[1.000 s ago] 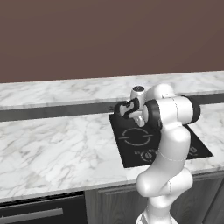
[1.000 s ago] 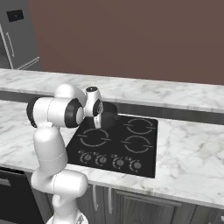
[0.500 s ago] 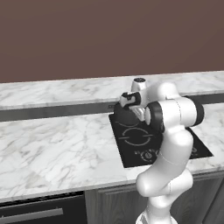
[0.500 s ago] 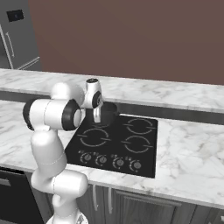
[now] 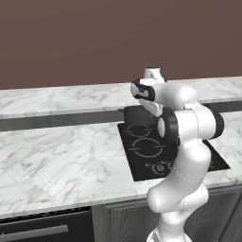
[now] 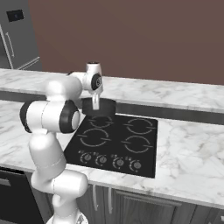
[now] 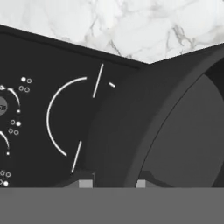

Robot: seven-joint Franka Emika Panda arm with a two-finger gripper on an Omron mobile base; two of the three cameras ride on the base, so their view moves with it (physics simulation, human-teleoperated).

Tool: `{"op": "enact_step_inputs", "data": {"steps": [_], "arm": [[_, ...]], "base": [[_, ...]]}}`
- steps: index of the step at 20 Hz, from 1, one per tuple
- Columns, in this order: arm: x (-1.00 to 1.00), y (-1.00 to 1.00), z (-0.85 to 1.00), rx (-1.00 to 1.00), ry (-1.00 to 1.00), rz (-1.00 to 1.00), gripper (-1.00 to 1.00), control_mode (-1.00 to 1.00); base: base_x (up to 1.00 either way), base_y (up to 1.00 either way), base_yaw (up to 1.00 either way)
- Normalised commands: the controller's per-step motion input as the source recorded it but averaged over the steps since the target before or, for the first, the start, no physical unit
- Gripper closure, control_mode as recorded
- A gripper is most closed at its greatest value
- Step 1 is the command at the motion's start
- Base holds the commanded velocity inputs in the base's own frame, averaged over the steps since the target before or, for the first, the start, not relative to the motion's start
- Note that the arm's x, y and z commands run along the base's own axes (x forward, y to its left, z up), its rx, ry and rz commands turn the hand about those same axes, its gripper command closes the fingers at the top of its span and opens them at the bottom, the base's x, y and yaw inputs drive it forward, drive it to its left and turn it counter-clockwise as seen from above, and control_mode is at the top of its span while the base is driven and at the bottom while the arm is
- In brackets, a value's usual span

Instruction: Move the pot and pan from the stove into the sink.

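Presently, the pot (image 6: 99,107) is seen clamped by its rim between the fingers (image 7: 111,183), one inside and one outside the wall, above the stove's (image 6: 131,144) rear corner; transfer to the sink is judged outstanding.

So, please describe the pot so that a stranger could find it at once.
Find the black glass stove set in the marble counter. At its back left corner, under the hand, is the pot. It is dark grey and round, wide and low, the one pot there.
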Motion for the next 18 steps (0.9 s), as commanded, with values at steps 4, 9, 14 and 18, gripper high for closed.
{"op": "enact_step_inputs", "data": {"steps": [4,9,14,18], "arm": [[-0.85,0.0,0.42,0.0,-0.09,0.11,1.0,-1.0],[-0.83,0.0,0.35,0.0,-0.17,0.11,1.0,-1.0],[-0.78,0.0,0.2,0.0,-0.22,0.11,1.0,-1.0],[-0.71,0.0,0.08,0.0,-0.26,0.12,1.0,-1.0]], "base": [[0.0,0.0,0.0],[0.0,0.0,0.0],[0.0,0.0,0.0],[0.0,0.0,0.0]]}}
